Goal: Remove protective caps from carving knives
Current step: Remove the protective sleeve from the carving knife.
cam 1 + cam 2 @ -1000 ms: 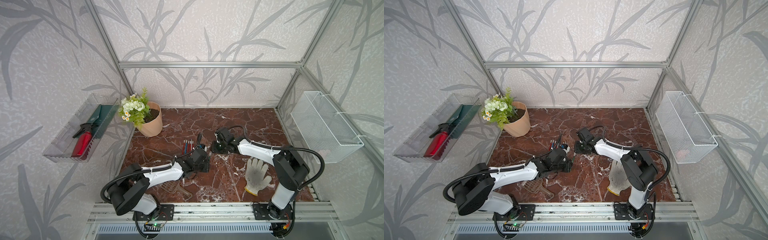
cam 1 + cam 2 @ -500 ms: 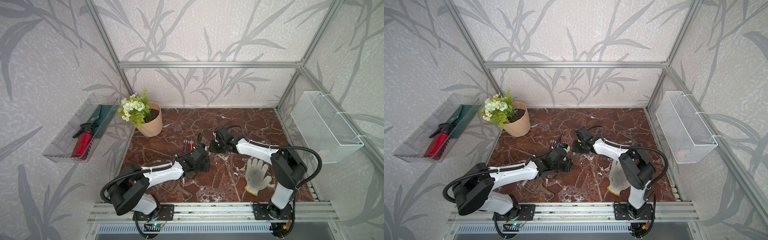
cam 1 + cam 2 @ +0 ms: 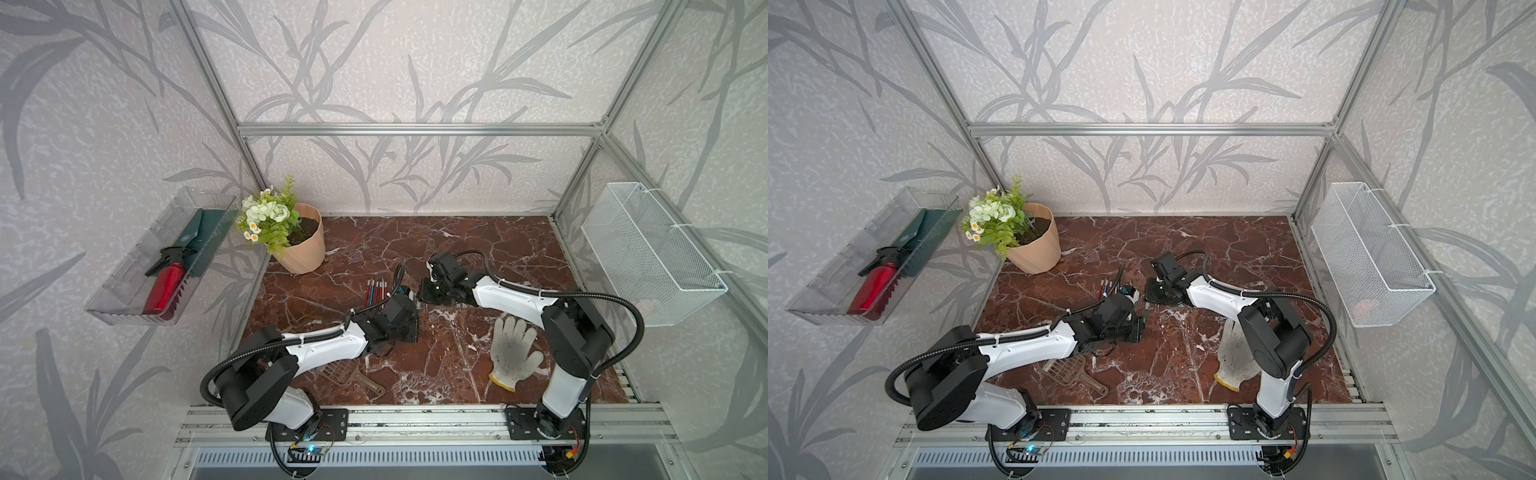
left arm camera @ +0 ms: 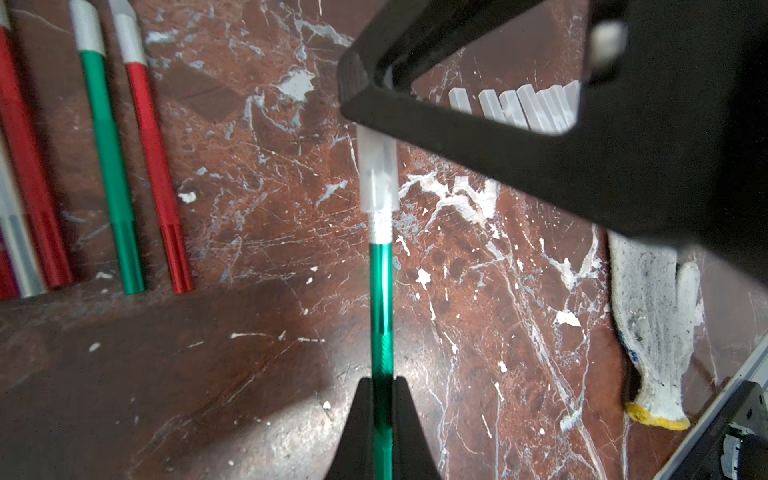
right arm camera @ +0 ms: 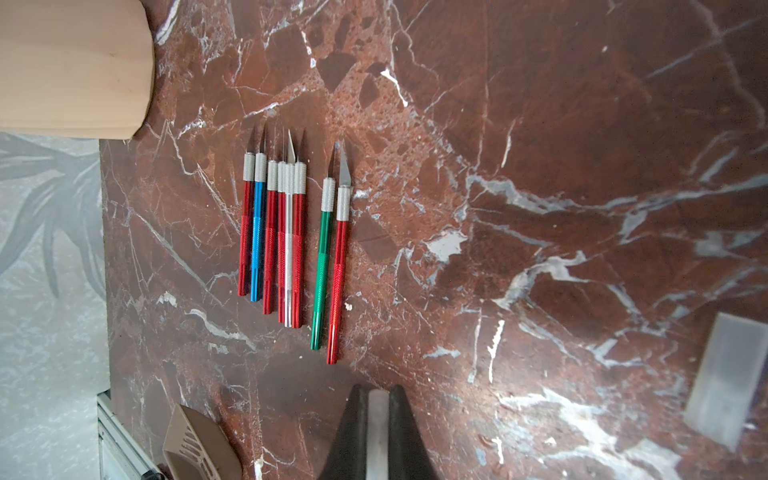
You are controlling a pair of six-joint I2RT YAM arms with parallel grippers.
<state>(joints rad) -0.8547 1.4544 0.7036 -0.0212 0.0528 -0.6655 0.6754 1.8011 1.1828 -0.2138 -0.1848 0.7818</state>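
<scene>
**Counter** (image 3: 478, 249): red-brown marble slab, white-veined and polished. I see it whole in both top views.

**Flower pot** (image 3: 305, 249): faceted beige, holding white blooms, at the far left corner.

**Work glove** (image 3: 513, 353): knitted white, soiled palm, yellow cuff, lying flat beside the right arm.

**Scoop** (image 3: 349, 376): brown slotted plastic, partly under the left arm.

**Left gripper** (image 4: 382, 380): clenched on the green knife (image 4: 381, 299), which has a knurled metallic handle and a silver collar. I read this grasp only in the left wrist view.

**Right gripper** (image 5: 378, 395): clamped on the cap (image 4: 377, 174), a stubby translucent sleeve seated over that knife's tip. The gripper's black finger hides the cap's far end.

**Carving knives** (image 5: 291, 232): eight uncapped, in red, blue, green and one silver, lying in a row between the pot and the grippers. Their bare blades are sharp in the right wrist view and mere lines from the top.

**Loose caps** (image 4: 519, 104): a row of translucent tubes, seen through the right gripper's frame.
</scene>
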